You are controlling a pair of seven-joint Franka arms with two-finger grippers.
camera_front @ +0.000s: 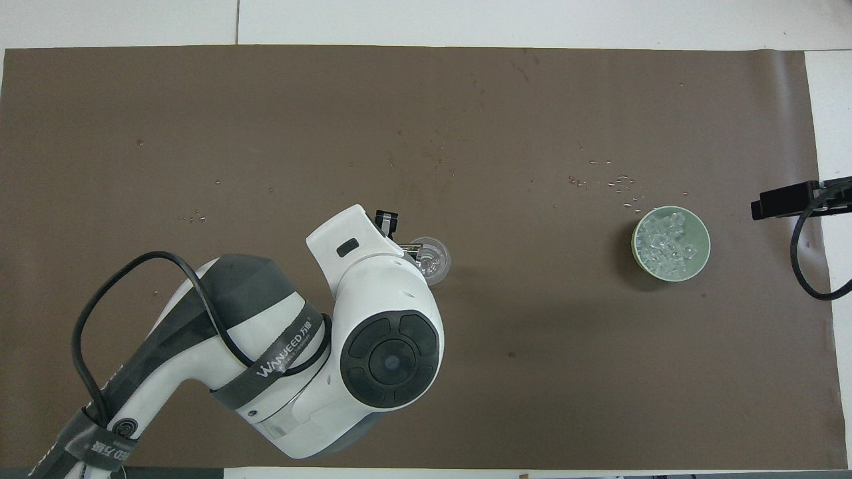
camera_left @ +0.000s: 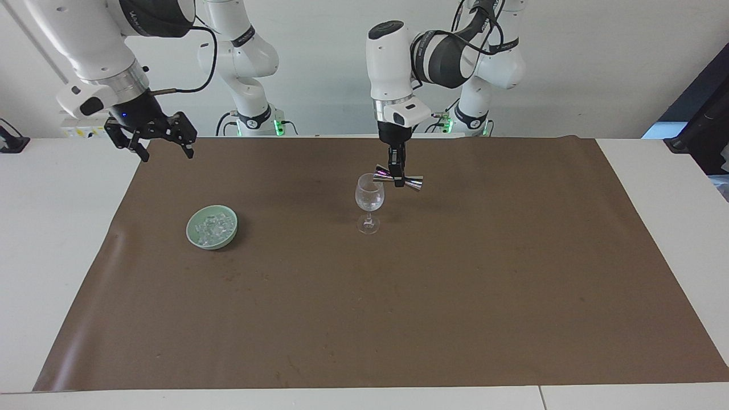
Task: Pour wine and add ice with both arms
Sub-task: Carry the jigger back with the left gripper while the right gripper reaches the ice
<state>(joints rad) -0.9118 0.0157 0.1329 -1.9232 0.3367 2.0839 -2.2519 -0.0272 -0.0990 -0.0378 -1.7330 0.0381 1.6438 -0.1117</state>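
Note:
A clear stemmed wine glass (camera_left: pixel 369 199) stands mid-mat, also seen in the overhead view (camera_front: pixel 432 261). My left gripper (camera_left: pixel 398 179) is shut on a silver jigger (camera_left: pixel 414 183), held level with one end over the glass rim. In the overhead view the left arm hides most of the jigger. A pale green bowl (camera_left: pixel 192 238) holds a heap of clear ice cubes (camera_left: pixel 213 228) toward the right arm's end, bowl (camera_front: pixel 638 229) and ice (camera_front: pixel 671 247) also in the overhead view. My right gripper (camera_left: pixel 166 147) is open and empty, raised over the mat's right edge.
A brown mat (camera_left: pixel 398 296) covers most of the white table. Small droplets (camera_front: pixel 616 183) lie on the mat just farther from the robots than the bowl. The right arm's cable (camera_front: pixel 809 266) hangs over the mat's edge.

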